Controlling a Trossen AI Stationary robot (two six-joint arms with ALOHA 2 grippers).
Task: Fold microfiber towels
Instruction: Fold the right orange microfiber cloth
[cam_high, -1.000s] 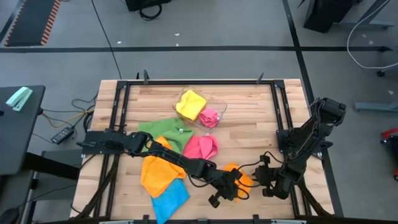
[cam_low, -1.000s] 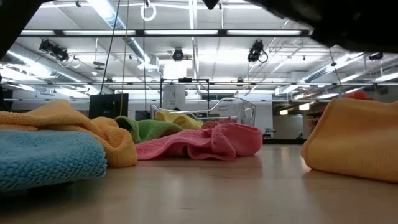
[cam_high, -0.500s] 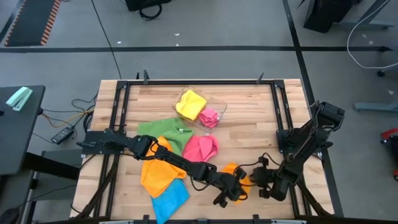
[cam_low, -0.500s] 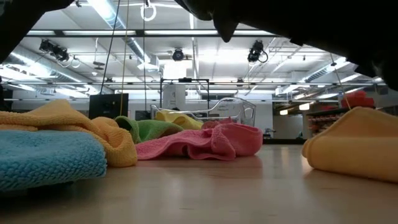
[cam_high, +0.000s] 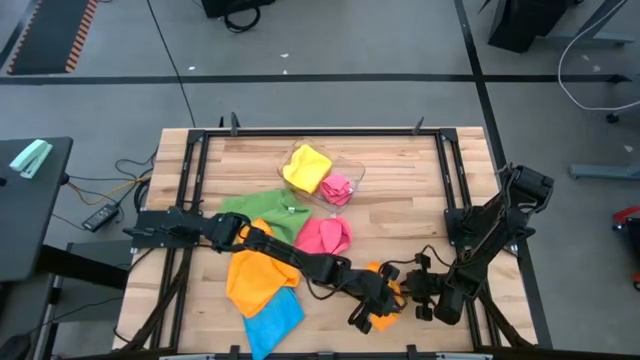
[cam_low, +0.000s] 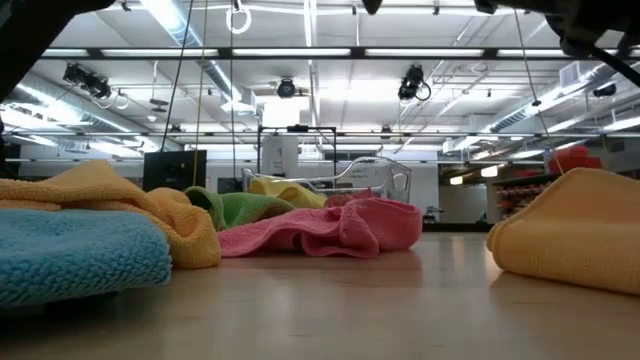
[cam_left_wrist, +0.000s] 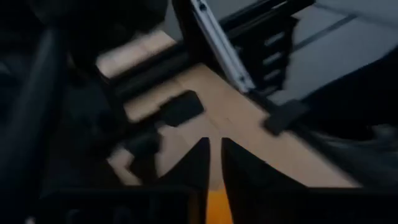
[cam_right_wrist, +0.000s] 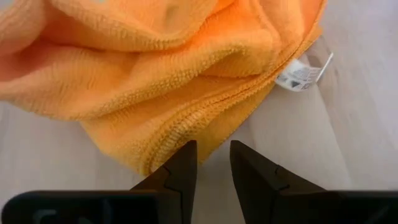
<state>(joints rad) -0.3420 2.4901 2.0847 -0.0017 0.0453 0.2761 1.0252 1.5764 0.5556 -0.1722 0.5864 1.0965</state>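
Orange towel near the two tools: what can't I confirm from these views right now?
- High view: the small orange towel is mostly covered by the left tool.
- Left wrist view: blurred, only an orange sliver shows.
- Right wrist view: right tool near the hem; contact unclear.
- Label: print too small.

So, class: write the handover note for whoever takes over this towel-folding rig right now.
Left gripper: at the near edge over the small orange towel; its grip is unclear.
Right gripper: fingers slightly apart, the orange towel's edge just ahead of them, nothing held.
Towels: large orange, blue and green at left; pink mid-table; yellow and a second pink in the clear tray.
Done: small orange one looks doubled over.
Left: all the others lie unfolded.
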